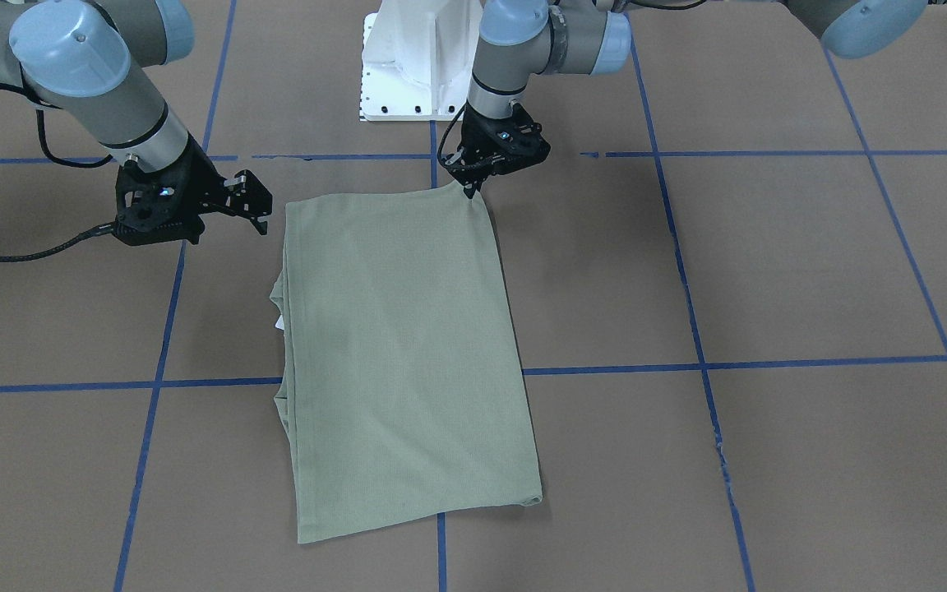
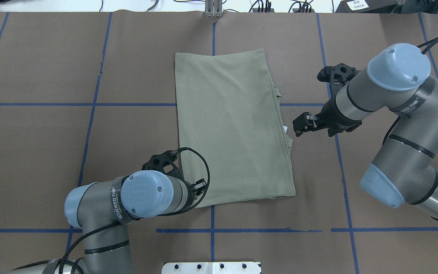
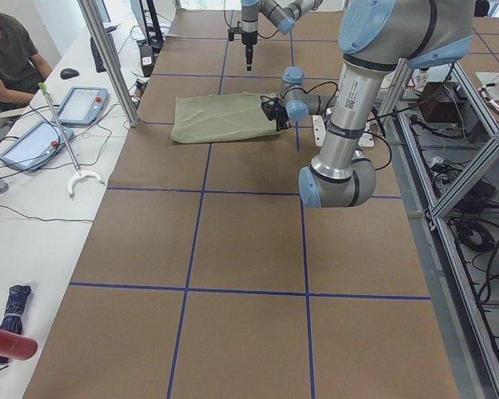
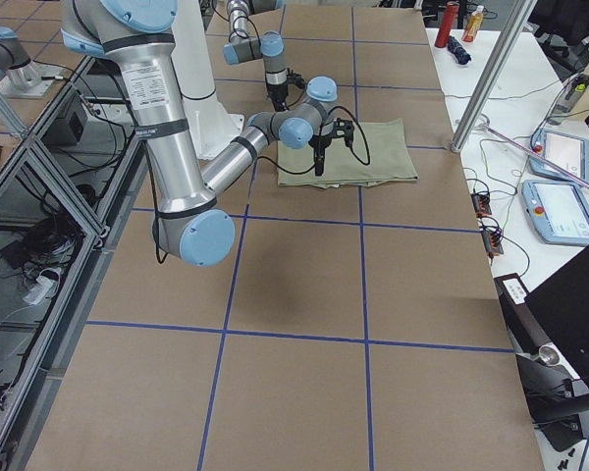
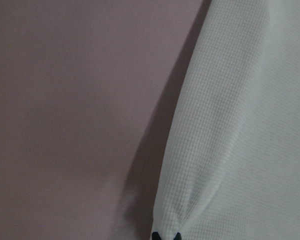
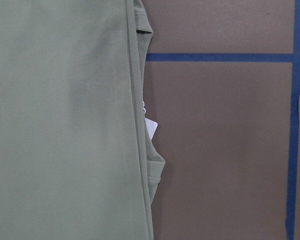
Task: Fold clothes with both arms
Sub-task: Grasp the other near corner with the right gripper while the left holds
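The sage-green shirt (image 1: 408,353) lies folded into a long rectangle in the middle of the table and also shows in the overhead view (image 2: 234,129). Its white tag (image 6: 149,127) peeks out at the layered edge on my right side. My left gripper (image 1: 471,191) is shut on the shirt's near corner, and the left wrist view shows the fingertips (image 5: 165,236) pinching a pucker of cloth. My right gripper (image 2: 295,127) is open and empty. It hovers just off the shirt's layered edge, near the tag, also in the front view (image 1: 264,212).
The white pedestal base (image 1: 416,66) stands at the robot's edge of the table. Blue tape lines (image 2: 127,104) cross the brown table cover. A seated operator (image 3: 8,50), tablets (image 3: 83,104) and a metal post (image 3: 108,58) are along the far side.
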You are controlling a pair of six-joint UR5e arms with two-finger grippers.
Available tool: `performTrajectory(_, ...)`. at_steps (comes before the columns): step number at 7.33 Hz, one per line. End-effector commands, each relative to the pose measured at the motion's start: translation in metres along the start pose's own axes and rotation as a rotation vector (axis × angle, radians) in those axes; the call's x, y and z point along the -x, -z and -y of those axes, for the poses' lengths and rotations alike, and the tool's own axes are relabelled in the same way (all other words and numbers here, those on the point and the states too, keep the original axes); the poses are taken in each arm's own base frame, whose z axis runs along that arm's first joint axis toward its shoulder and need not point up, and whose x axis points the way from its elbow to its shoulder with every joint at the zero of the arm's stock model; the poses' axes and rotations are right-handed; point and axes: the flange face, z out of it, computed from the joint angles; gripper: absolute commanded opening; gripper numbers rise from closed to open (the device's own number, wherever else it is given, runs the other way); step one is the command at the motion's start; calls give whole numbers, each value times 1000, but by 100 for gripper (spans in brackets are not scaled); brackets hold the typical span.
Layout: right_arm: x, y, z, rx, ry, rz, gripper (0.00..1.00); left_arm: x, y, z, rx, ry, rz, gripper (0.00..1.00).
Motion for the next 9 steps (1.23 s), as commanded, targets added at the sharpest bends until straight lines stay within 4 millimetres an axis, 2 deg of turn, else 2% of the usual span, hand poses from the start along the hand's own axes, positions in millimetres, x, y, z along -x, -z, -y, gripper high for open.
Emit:
performTrajectory(1,31,-16,-31,44,-175,17,100,-7,33,-10,51,-7,-34,0)
performTrajectory(2,55,-33,-60,45,-295,50,100,-8,44,-12,56,-7,-31,0)
performTrajectory(3,76,-65,-99,-16,-374,28,100,-7,42,-13,57,-7,-24,0)
performTrajectory(4,90,-84,-124,-24,-377,10,100,-6,38,-12,55,-10,-17,0)
performTrajectory(5,93,-101,-141,-14,-359,-15,100,-5,37,-11,53,-13,-16,0)
performTrajectory(6,94,-118,-150,-27,-345,-43,100,-5,36,-10,52,-13,-15,0)
performTrajectory(9,82,-126,-147,-41,-398,-69,100,-7,36,-12,54,-14,-19,0)
